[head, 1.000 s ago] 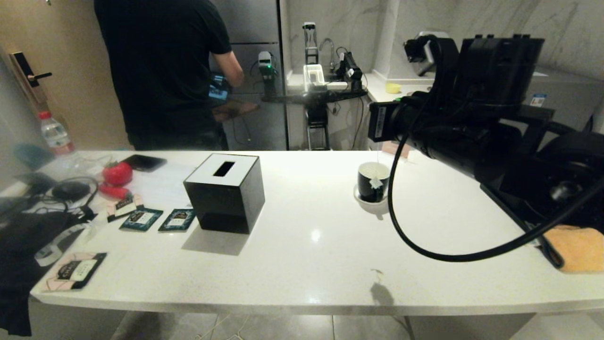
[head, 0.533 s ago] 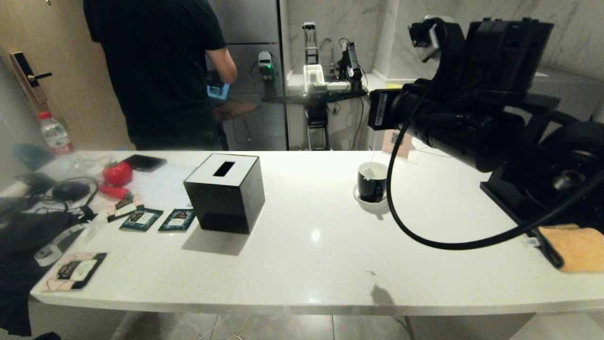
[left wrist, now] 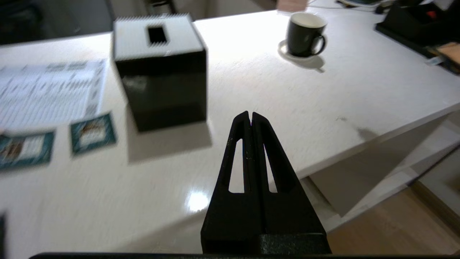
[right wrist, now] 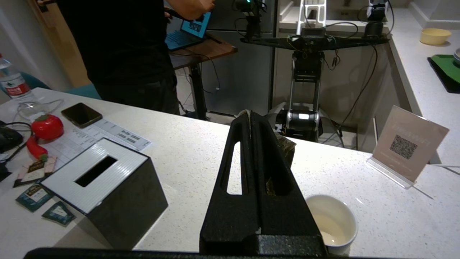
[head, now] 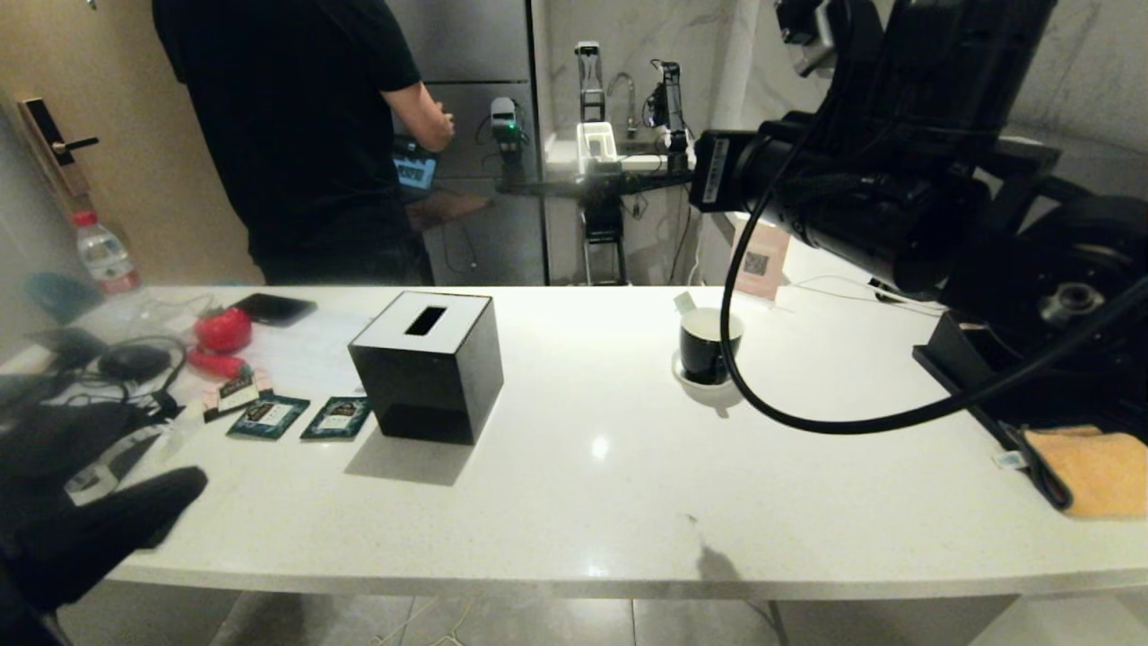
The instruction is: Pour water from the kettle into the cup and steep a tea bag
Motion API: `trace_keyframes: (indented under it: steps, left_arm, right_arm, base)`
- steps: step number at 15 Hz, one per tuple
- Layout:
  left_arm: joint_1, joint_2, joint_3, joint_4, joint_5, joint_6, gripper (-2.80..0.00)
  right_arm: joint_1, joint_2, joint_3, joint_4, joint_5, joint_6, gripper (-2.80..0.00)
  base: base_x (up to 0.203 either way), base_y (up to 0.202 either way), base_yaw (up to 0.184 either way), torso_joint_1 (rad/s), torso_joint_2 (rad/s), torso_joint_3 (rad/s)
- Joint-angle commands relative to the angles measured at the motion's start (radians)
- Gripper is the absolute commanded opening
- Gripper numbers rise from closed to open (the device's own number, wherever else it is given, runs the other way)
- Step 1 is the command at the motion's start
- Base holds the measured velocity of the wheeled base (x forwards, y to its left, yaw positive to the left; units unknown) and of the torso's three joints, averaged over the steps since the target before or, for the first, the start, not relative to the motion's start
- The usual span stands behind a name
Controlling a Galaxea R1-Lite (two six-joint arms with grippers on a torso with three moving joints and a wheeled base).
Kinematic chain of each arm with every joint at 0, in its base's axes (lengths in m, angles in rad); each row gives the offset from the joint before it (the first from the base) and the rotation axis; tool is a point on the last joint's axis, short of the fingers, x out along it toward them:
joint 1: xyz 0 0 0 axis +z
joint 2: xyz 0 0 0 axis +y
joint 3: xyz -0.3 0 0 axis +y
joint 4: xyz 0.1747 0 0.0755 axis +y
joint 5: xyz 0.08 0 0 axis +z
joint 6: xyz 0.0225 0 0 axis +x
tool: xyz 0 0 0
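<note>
The black cup [head: 706,350] with a white inside stands on its white saucer [head: 708,388] at the table's far right; a little pale liquid lies at the bottom of the cup [right wrist: 332,223]. My right gripper [right wrist: 250,114] hovers above the cup, shut on the grey-brown tea bag [right wrist: 288,149], which hangs from its tips. In the head view the tea bag [head: 684,302] hangs just above the cup's far rim. My left gripper [left wrist: 250,114] is shut and empty over the table's front edge. The kettle is out of view.
A black tissue box [head: 429,363] stands mid-table, with teal sachets [head: 269,415], a red tomato [head: 222,329] and cables to its left. A QR sign [right wrist: 408,145] stands behind the cup. An orange cloth [head: 1099,471] lies far right. A person [head: 305,135] stands beyond the table.
The tea bag has risen from in front of the cup to above its rim as my right arm lifted. My left arm has come up into view at the lower left.
</note>
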Motion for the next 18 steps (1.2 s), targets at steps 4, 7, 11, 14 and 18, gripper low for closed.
trace_keyframes:
  steps: [4,7,11,14,18]
  left_arm:
    - [-0.182,0.375,-0.125,-0.231,-0.002,0.001,-2.80]
    - [-0.252,0.537,-0.228,-0.345,-0.001,0.000,-2.80]
    - [-0.345,0.697,-0.283,-0.496,0.000,0.001,-2.80]
    - [-0.419,0.801,-0.304,-0.628,0.028,-0.013,-2.80]
    - [-0.484,0.893,-0.386,-0.656,0.059,-0.013,-2.80]
  right_arm:
    - [0.017,-0.004,-0.013,-0.001,-0.001,-0.026,-2.80]
    - [0.018,-0.008,-0.030,0.004,-0.001,-0.043,-2.80]
    - [0.020,-0.009,-0.068,0.027,-0.002,-0.050,-2.80]
    - [0.020,-0.020,-0.069,0.035,-0.002,-0.050,-2.80]
    - [0.046,-0.024,-0.068,0.039,-0.004,-0.058,-2.80]
  base:
    - [0.000,0.000,0.000,0.000,0.00,0.000]
    - [0.000,0.000,0.000,0.000,0.00,0.000]
    - [0.000,0.000,0.000,0.000,0.00,0.000]
    - [0.000,0.000,0.000,0.000,0.00,0.000]
    - [0.000,0.000,0.000,0.000,0.00,0.000]
